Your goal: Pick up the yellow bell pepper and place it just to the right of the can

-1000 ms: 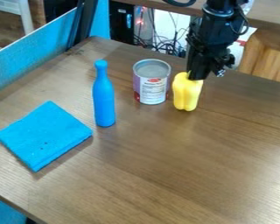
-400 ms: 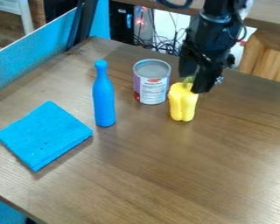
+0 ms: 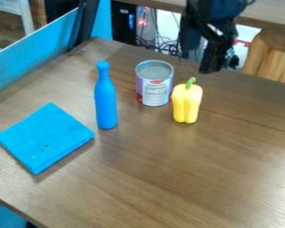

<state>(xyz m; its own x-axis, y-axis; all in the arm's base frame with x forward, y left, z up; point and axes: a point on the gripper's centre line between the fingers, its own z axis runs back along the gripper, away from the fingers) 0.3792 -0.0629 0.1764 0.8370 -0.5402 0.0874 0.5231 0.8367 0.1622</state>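
Note:
The black gripper (image 3: 197,62) hangs over the table's far side, above and a little behind the yellow pepper (image 3: 186,103), with its two fingers apart and nothing between them. The pepper stands upright on the wood, green stem up. Just left of the pepper, and not touching it, is a metal can (image 3: 154,83) with a printed label. A blue bottle (image 3: 105,97) stands upright farther left. At the left, a folded blue cloth (image 3: 45,138) lies flat.
The brown wooden table (image 3: 186,178) carries all these things. A blue partition (image 3: 34,55) runs along its left edge. Behind the far edge are tangled cables (image 3: 168,44) and a wooden piece (image 3: 270,58) at the right.
The pepper came toward the camera in the gripper and stayed there upright. The gripper has let it go, its fingers have parted, and it has risen off the stem.

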